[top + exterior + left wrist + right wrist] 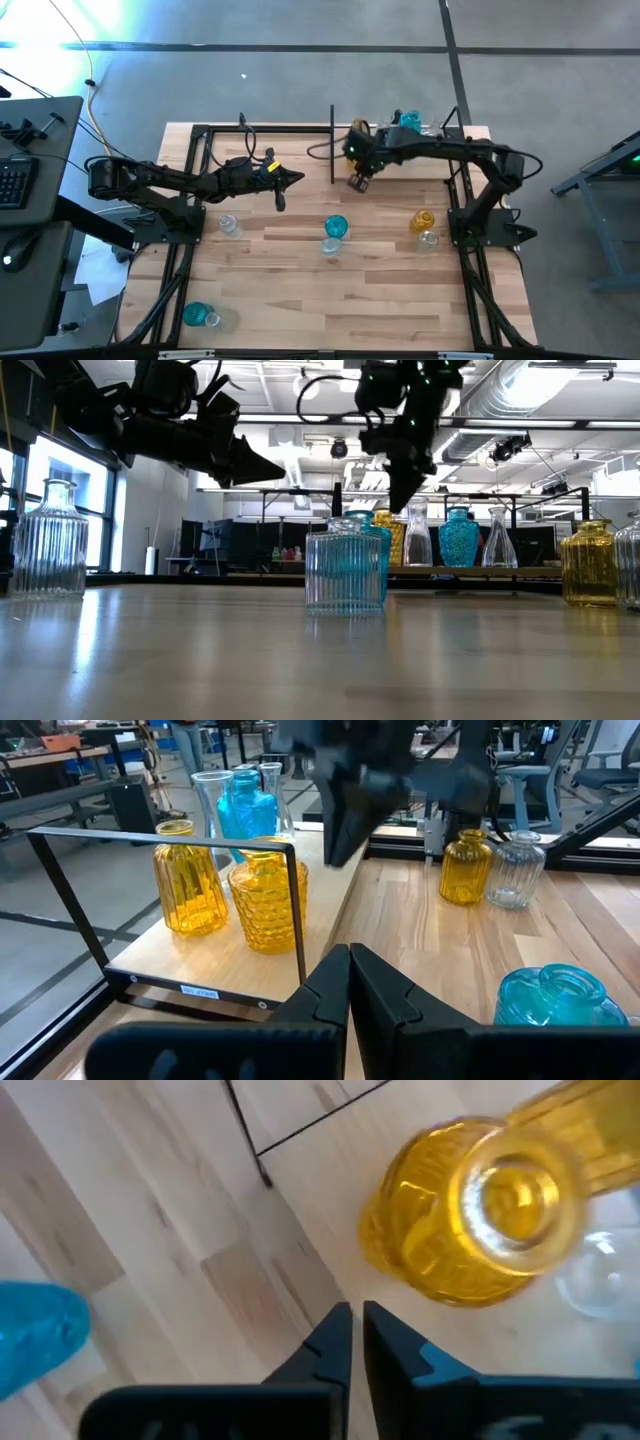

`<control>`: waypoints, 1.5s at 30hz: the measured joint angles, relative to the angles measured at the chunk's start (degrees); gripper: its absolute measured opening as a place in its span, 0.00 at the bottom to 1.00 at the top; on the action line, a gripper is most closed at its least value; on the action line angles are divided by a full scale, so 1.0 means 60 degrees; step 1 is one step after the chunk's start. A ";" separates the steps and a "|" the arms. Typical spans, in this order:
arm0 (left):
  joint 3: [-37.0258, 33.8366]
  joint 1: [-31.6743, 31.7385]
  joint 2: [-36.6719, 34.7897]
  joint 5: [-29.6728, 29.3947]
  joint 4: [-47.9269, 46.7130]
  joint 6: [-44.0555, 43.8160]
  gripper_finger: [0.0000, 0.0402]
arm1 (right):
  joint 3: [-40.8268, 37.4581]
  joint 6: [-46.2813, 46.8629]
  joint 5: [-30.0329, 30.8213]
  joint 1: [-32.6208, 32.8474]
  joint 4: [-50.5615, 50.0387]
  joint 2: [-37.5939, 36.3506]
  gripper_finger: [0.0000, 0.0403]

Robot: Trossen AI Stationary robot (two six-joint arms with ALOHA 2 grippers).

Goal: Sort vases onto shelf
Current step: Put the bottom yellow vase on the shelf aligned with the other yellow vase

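While both grippers hang empty with jaws together, a teal vase [347,565] stands nearest mid-table. Left gripper [283,190] hovers over bare board; right gripper [358,180] hovers by the shelf [220,975], where amber vases [265,900] stand.

Two dark, nearly black arms stand in the high view at the table's left and right sides, each built of slim tubular links joined by bulkier rounded joint housings. The left arm [160,180] carries a small yellow patch near its wrist, with thin black cables looping beside it. The right arm [450,150] shows a green glow and a coil of dark cable at its wrist. In the wrist views, each arm's own fingers [390,990] are matte black, tapering wedges; the right ones [400,1350] bear a blue edge.
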 joint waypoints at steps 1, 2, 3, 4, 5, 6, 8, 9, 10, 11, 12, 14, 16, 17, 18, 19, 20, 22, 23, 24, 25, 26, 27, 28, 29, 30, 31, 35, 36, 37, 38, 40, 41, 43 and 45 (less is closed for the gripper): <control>0.0000 0.0000 -0.0003 0.0000 0.0001 -0.0001 0.00 | -0.0326 0.0074 0.0001 0.0016 0.0426 -0.0059 0.01; 0.0000 0.0000 -0.0001 0.0000 0.0001 -0.0002 0.00 | -0.0619 0.0175 -0.0003 0.0017 0.0848 -0.0094 0.01; 0.0000 0.0000 -0.0003 0.0000 0.0001 -0.0004 0.00 | -0.0867 0.0241 -0.0003 0.0016 0.1210 -0.0103 0.01; 0.0000 0.0000 -0.0002 0.0000 0.0001 -0.0004 0.00 | -0.1053 0.0265 -0.0011 -0.0001 0.1505 -0.0103 0.01; 0.0000 0.0000 -0.0003 0.0000 0.0005 0.0000 0.00 | -0.1218 0.0268 -0.0022 -0.0028 0.1778 -0.0103 0.01; 0.0000 0.0000 -0.0003 0.0000 0.0008 0.0000 0.00 | -0.1359 0.0285 -0.0024 -0.0051 0.2019 -0.0103 0.01; 0.0000 0.0000 -0.0003 0.0000 0.0008 0.0000 0.00 | -0.1563 0.0289 -0.0023 -0.0137 0.2403 -0.0093 0.01; 0.0000 0.0000 -0.0002 0.0000 0.0017 -0.0001 0.00 | -0.1609 0.0296 -0.0021 -0.0193 0.2470 -0.0088 0.00; 0.0000 0.0000 0.0000 0.0000 0.0026 0.0000 0.00 | -0.1629 0.0300 -0.0003 -0.0247 0.2511 -0.0088 0.00; 0.0000 0.0000 -0.0003 0.0000 0.0028 0.0000 0.00 | -0.1654 0.0303 0.0015 -0.0304 0.2606 -0.0088 0.00; 0.0000 0.0000 -0.0003 0.0000 0.0026 0.0000 0.00 | -0.1674 0.0297 0.0040 -0.0353 0.2670 -0.0088 0.00; 0.0000 0.0000 -0.0001 0.0000 0.0026 0.0000 0.00 | -0.1684 0.0284 0.0156 -0.0443 0.2710 -0.0088 0.00; 0.0000 0.0000 -0.0003 0.0000 0.0026 0.0000 0.00 | -0.1684 0.0237 0.0182 -0.0537 0.2853 -0.0088 0.00; 0.0000 0.0000 0.0001 0.0000 0.0026 0.0000 0.00 | -0.1684 0.0230 0.0183 -0.0578 0.2871 -0.0088 0.00; 0.0000 0.0000 -0.0003 0.0000 0.0026 0.0000 0.00 | -0.1684 0.0223 0.0183 -0.0626 0.2884 -0.0088 0.00; 0.0000 0.0000 -0.0001 0.0000 0.0026 -0.0002 0.00 | -0.1684 0.0220 0.0183 -0.0664 0.2887 -0.0088 0.00; 0.0000 0.0000 0.0000 0.0000 0.0026 0.0000 0.00 | -0.1684 0.0216 0.0183 -0.0696 0.2887 -0.0088 0.00; 0.0000 -0.0002 -0.0001 0.0000 0.0026 0.0000 0.00 | -0.1684 0.0212 0.0183 -0.0763 0.2891 -0.0088 0.00; 0.0000 0.0000 -0.0003 0.0000 0.0026 0.0000 0.00 | -0.1684 0.0203 0.0206 -0.0796 0.2891 -0.0088 0.00; 0.0000 -0.0002 -0.0001 0.0000 0.0026 0.0000 0.00 | -0.1684 0.0192 0.0283 -0.0812 0.2891 -0.0088 0.00; 0.0000 0.0000 -0.0003 0.0000 0.0026 0.0000 0.00 | -0.1684 0.0181 0.0404 -0.0830 0.2891 -0.0084 0.00; 0.0000 -0.0002 -0.0003 0.0000 0.0023 0.0000 0.00 | -0.1684 0.0176 0.0480 -0.0855 0.2891 -0.0084 0.00; 0.0000 0.0000 -0.0003 0.0000 0.0026 0.0000 0.00 | -0.1684 0.0177 0.0529 -0.0866 0.2891 -0.0084 0.00; 0.0000 0.0000 -0.0003 0.0000 0.0024 0.0000 0.00 | -0.1684 0.0166 0.0590 -0.0886 0.2892 -0.0083 0.00; 0.0000 -0.0004 0.0001 0.0000 0.0023 0.0000 0.00 | -0.1684 0.0134 0.0619 -0.0910 0.2899 -0.0081 0.00; 0.0000 -0.0002 -0.0001 0.0000 0.0023 0.0000 0.00 | -0.1684 0.0126 0.0627 -0.0923 0.2909 -0.0081 0.00; 0.0000 -0.0004 0.0001 0.0000 0.0025 0.0000 0.00 | -0.1684 0.0114 0.0629 -0.0926 0.2909 -0.0081 0.00; 0.0000 0.0000 -0.0002 0.0000 0.0023 0.0000 0.00 | -0.1684 0.0014 0.0657 -0.0944 0.2912 -0.0081 0.00; 0.0000 0.0000 -0.0001 0.0000 0.0023 0.0000 0.00 | -0.1684 -0.0017 0.0656 -0.0944 0.2912 -0.0081 0.00; 0.0000 0.0000 -0.0003 0.0000 0.0023 0.0000 0.00 | -0.1684 -0.0035 0.0653 -0.0941 0.2912 -0.0081 0.00; 0.0000 0.0000 -0.0003 0.0000 0.0023 0.0000 0.00 | -0.1684 -0.0039 0.0653 -0.0941 0.2912 -0.0081 0.00; 0.0000 0.0000 -0.0003 0.0000 0.0023 0.0000 0.00 | -0.1684 -0.0039 0.0653 -0.0942 0.2912 -0.0081 0.00; 0.0000 0.0000 -0.0001 0.0000 0.0023 0.0000 0.00 | -0.1684 -0.0039 0.0653 -0.0941 0.2918 -0.0084 0.00; 0.0000 0.0000 -0.0001 0.0000 0.0023 0.0000 0.00 | -0.1684 -0.0039 0.0646 -0.0941 0.2955 -0.0088 0.00; 0.0000 -0.0003 0.0001 0.0000 0.0023 0.0000 0.00 | -0.1684 -0.0039 0.0646 -0.0941 0.2988 -0.0091 0.00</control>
